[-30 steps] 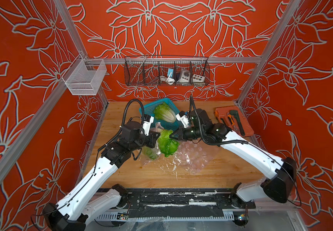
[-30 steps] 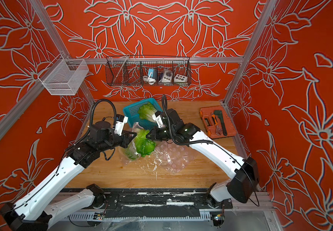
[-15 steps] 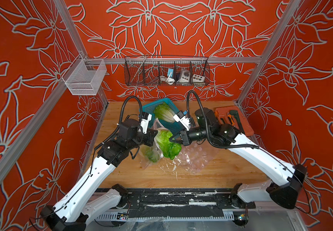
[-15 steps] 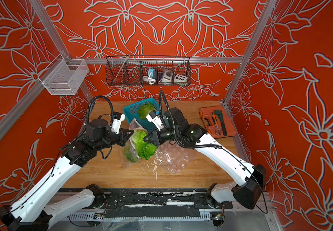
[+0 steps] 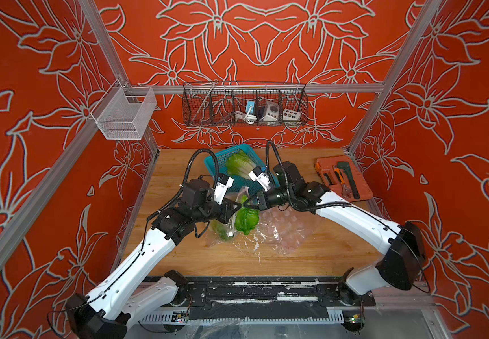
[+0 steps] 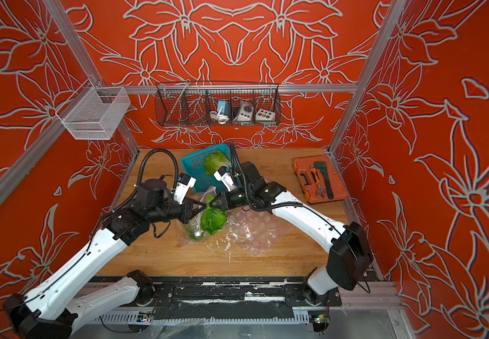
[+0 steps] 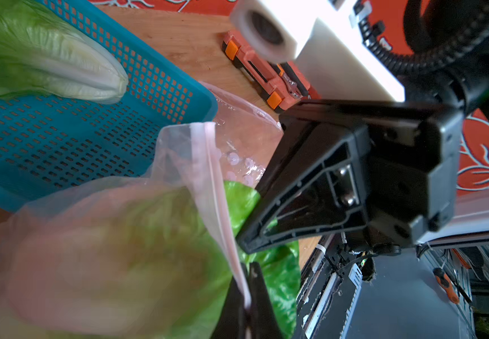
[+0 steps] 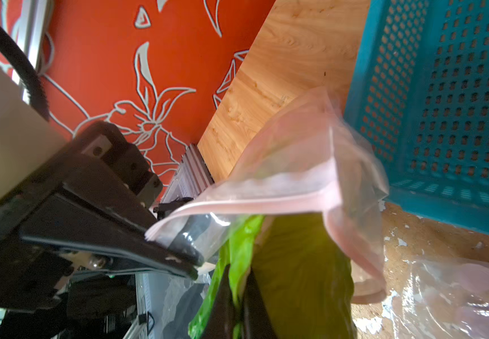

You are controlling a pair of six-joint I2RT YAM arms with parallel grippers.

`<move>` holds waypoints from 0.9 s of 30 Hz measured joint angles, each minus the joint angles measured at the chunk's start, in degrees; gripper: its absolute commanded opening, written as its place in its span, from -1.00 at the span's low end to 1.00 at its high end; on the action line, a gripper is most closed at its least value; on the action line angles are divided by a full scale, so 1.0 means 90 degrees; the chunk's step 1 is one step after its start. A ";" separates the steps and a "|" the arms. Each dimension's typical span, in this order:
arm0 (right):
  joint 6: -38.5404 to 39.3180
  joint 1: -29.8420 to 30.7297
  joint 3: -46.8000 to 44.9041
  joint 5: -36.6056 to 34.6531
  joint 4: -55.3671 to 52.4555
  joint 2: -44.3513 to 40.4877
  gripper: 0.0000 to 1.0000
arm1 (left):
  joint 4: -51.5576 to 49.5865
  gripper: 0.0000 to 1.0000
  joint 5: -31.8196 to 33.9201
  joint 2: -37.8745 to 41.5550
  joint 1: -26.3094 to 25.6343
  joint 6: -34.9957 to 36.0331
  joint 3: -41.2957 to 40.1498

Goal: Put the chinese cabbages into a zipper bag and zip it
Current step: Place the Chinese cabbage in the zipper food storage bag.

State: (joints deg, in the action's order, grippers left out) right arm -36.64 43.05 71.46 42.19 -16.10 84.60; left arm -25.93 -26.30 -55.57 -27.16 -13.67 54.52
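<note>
Your widest item is the wooden table point(image 5: 310, 258), lying below both pairs of jaws, and on it, just beyond the two sets of jaw tips, sits the blue basket point(image 6: 193, 164). A sheet of dotted clear plastic point(image 5: 284, 232) is spread flat on the table beneath and behind your right jaws. The orange tool case point(image 5: 343, 179) rests well off to that gripper's outer side. Between the two grippers sits the zipper bag point(image 7: 167, 164), a pinkish clear pouch with its mouth turned upward. Your left gripper point(image 7: 244, 281) is clenched on the bag's pink zipper strip and holds that lip up off the table. Your right gripper point(image 8: 237, 278) is clamped on a leaf of the held cabbage point(image 5: 247, 221). This cabbage hangs bright green just below those jaws, right against the lip that your left jaws pinch. From these views you cannot tell whether its lower end is already inside the mouth. The bagged cabbage point(image 5: 221, 232) lies inside the pouch below your left jaws and shows blurred through the film in the left wrist view. The basket cabbage point(image 7: 46, 58) lies in the basket beyond both jaw tips, its white base on the side nearest your right wrist.
</note>
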 measured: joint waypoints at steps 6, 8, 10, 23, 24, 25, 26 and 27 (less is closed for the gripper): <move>-0.1331 -0.0284 -0.0772 -0.0325 0.1545 -0.0617 -1.00 | 0.0408 -0.99 -0.0097 0.0002 -0.0017 -0.0083 0.0002; -0.1829 -0.0262 -0.1188 -0.0629 0.2276 -0.0668 -1.00 | 0.0559 -0.99 -0.0104 0.0002 -0.0075 -0.0209 -0.0002; -0.2161 -0.0163 -0.1562 -0.1120 0.2817 -0.0668 -1.00 | 0.0758 -0.99 -0.0163 0.0002 -0.0185 -0.0401 -0.0049; -0.1685 0.1171 -0.2052 -0.4342 0.3852 -0.0675 -1.00 | 0.1770 -0.97 -0.0721 0.0126 -0.0175 -0.1617 -0.0151; -0.1622 0.1219 -0.2038 -0.4442 0.3869 -0.0622 -1.00 | 0.1817 -0.97 -0.0765 0.0126 -0.0078 -0.1681 -0.0151; -0.1554 0.1243 -0.2004 -0.4493 0.3874 -0.0539 -1.00 | 0.1851 -0.97 -0.0814 0.0126 0.0051 -0.1763 -0.0158; -0.1506 0.1251 -0.1967 -0.4517 0.3857 -0.0452 -1.00 | 0.1902 -0.97 -0.0833 0.0126 0.0187 -0.1836 -0.0187; -0.1462 0.1251 -0.1931 -0.4515 0.3818 -0.0364 -0.92 | 0.1970 -0.97 -0.0852 0.0126 0.0355 -0.1933 -0.0233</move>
State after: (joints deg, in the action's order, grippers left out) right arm -49.80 54.30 54.08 1.56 18.26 81.32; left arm -8.21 -33.98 -54.43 -23.97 -31.07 52.42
